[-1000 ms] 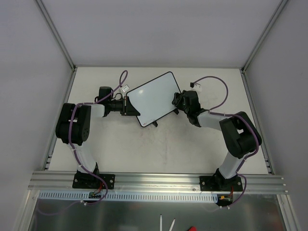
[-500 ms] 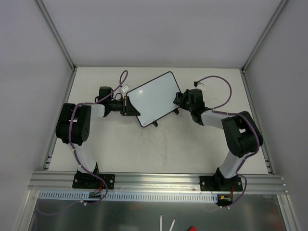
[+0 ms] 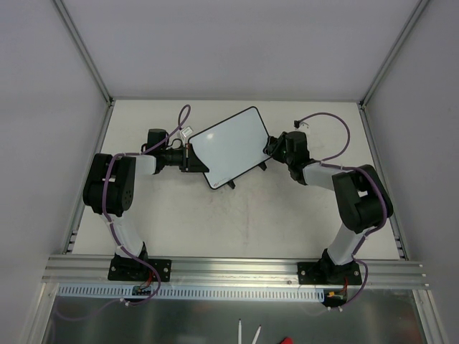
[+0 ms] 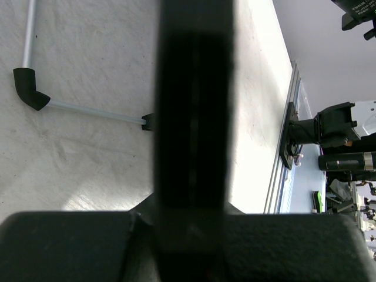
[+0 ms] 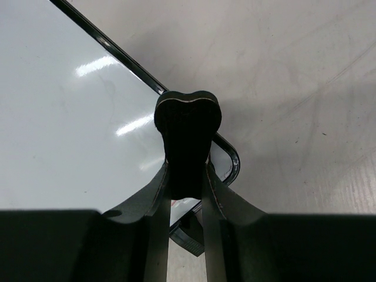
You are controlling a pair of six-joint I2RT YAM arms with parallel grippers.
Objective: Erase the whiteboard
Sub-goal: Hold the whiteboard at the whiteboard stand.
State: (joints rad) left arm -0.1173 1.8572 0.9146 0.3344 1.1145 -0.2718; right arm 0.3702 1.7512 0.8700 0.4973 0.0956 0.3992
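The whiteboard (image 3: 228, 147) sits tilted at the table's middle, and its face looks plain white from above. My left gripper (image 3: 191, 159) is shut on its left edge; in the left wrist view that edge is a dark band (image 4: 194, 106) running up from the gripper (image 4: 191, 226). My right gripper (image 3: 272, 149) is shut on the small black bone-shaped eraser (image 5: 188, 132). The eraser's tip rests at the board's right corner (image 5: 232, 161), and the white face (image 5: 70, 117) spreads to its left. One black foot (image 5: 194, 238) shows below the fingers.
A purple cable (image 3: 326, 125) loops behind the right arm, and another (image 3: 183, 115) lies behind the left wrist. A thin pale rod with a black elbow (image 4: 29, 94) shows on the table in the left wrist view. Metal frame rails (image 3: 237, 266) border the table.
My right gripper has slid right with the eraser, from over the board's right part to its right corner. The left gripper and the board have not moved.
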